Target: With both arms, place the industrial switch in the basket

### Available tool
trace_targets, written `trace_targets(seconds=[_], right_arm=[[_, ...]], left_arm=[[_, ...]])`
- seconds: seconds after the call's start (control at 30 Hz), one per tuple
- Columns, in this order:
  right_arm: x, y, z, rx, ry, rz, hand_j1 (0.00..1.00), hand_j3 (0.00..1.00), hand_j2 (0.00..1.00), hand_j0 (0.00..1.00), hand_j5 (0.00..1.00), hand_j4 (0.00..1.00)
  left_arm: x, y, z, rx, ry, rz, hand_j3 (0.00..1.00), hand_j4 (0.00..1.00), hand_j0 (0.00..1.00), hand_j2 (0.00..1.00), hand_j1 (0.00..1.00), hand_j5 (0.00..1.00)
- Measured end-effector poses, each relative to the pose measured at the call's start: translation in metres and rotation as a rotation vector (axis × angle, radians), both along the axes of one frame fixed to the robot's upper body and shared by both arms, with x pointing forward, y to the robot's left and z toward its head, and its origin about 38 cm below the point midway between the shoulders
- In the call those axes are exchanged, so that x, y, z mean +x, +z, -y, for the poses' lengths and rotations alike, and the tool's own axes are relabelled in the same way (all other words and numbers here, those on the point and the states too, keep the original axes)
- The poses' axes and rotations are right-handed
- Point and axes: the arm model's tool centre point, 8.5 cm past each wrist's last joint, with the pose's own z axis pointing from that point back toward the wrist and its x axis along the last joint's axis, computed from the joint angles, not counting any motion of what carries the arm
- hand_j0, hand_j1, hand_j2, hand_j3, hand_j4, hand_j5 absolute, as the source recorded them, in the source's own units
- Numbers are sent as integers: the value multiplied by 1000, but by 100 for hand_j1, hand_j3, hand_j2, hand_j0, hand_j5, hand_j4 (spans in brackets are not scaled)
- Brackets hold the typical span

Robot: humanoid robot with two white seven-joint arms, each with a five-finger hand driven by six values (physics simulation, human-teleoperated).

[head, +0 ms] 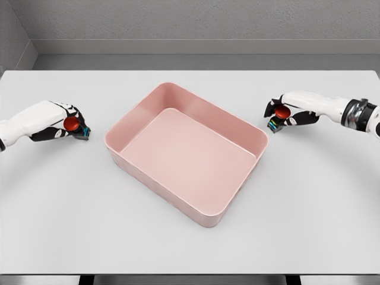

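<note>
**Desk:** What does the frame show?

**Photographer:** A humanoid's two white arms flank a pink basket (186, 153) on a pale grey table (309, 208). The left hand (62, 124) rests at the table's left side, fingers curled round a red-capped industrial switch (72, 123). The right hand (285, 111) mirrors it across the basket, clamped on a second switch (279, 114) of the same kind, whose red cap faces up towards the camera and whose dark base with coloured terminals points down, below the fingers.

**Desk:** So two switches, and both held?

**Photographer:** Both appear gripped. The left one pokes out on the basket side of its hand, low to or on the tabletop; whether it is lifted I cannot tell. The right one looks slightly raised. The basket lies between the hands, apart from each, and holds nothing.

**Desk:** Where might this go wrong?

**Photographer:** My reading: the grasps look shallow, with much of each switch showing beyond the fingers. A quick swing inward could twist a switch loose, so that it drops on the table short of the rim. The basket sits askew, one corner jutting towards each hand, so a low carry risks clipping the wall and shoving the basket. And if both arms reach the middle together, the hands could knock each other above the opening.

**Desk:** The safe line?

**Photographer:** Lift clear of the rim first, then release well inside the walls.
</note>
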Motion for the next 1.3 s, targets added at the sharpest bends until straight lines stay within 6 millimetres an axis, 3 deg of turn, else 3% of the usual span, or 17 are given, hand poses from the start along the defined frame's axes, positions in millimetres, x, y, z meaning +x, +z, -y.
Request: trace_targets(seconds=[0.4,0.57,0.9,1.3], right_arm=[[8,22,0,-17,12,34,42,42,42,42,42,42],[5,29,-1,-29,32,44,42,42,42,42,42,42],[-2,54,6,-59,58,101,42,42,42,42,42,42],[-24,88,11,-125,136,182,42,42,42,42,42,42]], left_arm=[[11,28,-4,-6,4,57,46,46,46,46,46,46],[18,48,-2,-11,-1,98,46,46,46,46,46,46],[25,67,8,-45,-21,143,46,46,46,46,46,46],[28,86,43,-83,-107,200,46,46,46,46,46,46]])
